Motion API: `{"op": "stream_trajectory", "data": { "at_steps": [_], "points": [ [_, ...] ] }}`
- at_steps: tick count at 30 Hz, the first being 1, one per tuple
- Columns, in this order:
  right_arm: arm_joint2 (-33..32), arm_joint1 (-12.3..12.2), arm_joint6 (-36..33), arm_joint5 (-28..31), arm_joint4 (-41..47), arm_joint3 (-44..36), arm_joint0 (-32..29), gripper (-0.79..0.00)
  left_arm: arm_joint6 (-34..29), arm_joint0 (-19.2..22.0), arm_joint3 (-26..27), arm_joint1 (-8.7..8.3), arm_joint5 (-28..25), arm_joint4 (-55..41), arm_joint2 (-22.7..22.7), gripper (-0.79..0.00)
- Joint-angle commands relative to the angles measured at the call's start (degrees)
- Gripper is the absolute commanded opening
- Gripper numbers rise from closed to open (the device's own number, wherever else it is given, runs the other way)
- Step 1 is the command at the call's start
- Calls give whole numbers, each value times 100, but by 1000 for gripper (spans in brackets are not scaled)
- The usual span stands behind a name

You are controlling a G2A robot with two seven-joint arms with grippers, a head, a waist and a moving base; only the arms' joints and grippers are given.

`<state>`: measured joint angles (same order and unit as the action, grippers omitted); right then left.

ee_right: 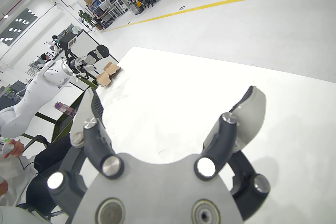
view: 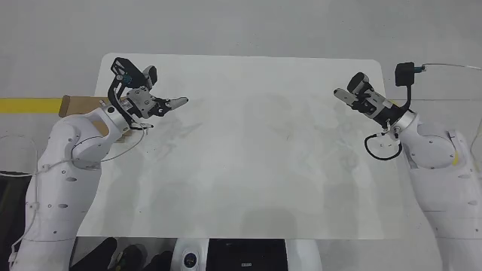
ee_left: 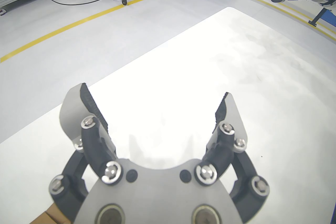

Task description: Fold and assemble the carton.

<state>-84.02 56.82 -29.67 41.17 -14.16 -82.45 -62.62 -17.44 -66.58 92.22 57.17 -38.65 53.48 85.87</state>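
A brown cardboard carton [view: 74, 105] lies at the white table's [view: 248, 173] left edge, mostly hidden under my left arm. From the right wrist view the carton [ee_right: 108, 74] looks partly unfolded, at the table's far corner. A sliver of the carton [ee_left: 50, 217] shows below my left wrist. My left gripper [view: 169, 107] [ee_left: 155, 89] hovers open over the table, just right of the carton, with nothing between its fingers. My right gripper [view: 345, 92] [ee_right: 171, 89] is open and holds nothing, near the table's right edge, far from the carton.
The bare white tabletop stretches between the two arms. A yellow floor line [view: 30, 105] runs off to the left of the table. The table's rounded far right corner [view: 373, 62] lies just beyond my right gripper.
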Motion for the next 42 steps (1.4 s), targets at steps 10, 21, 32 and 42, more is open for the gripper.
{"op": "stream_trajectory", "data": {
  "at_steps": [10,21,32,42],
  "points": [
    [0,0,0,0,0,0,0,0,12,-38,34,6,92,-69,-16,0],
    [0,0,0,0,0,0,0,0,-1519,-3,67,-84,793,-1869,602,0],
    [0,0,0,0,0,0,0,0,-3212,289,-453,-235,1844,-3795,1319,0],
    [0,0,0,0,0,0,0,0,-3597,328,-944,-377,2286,-4565,2063,0]
  ]
}}
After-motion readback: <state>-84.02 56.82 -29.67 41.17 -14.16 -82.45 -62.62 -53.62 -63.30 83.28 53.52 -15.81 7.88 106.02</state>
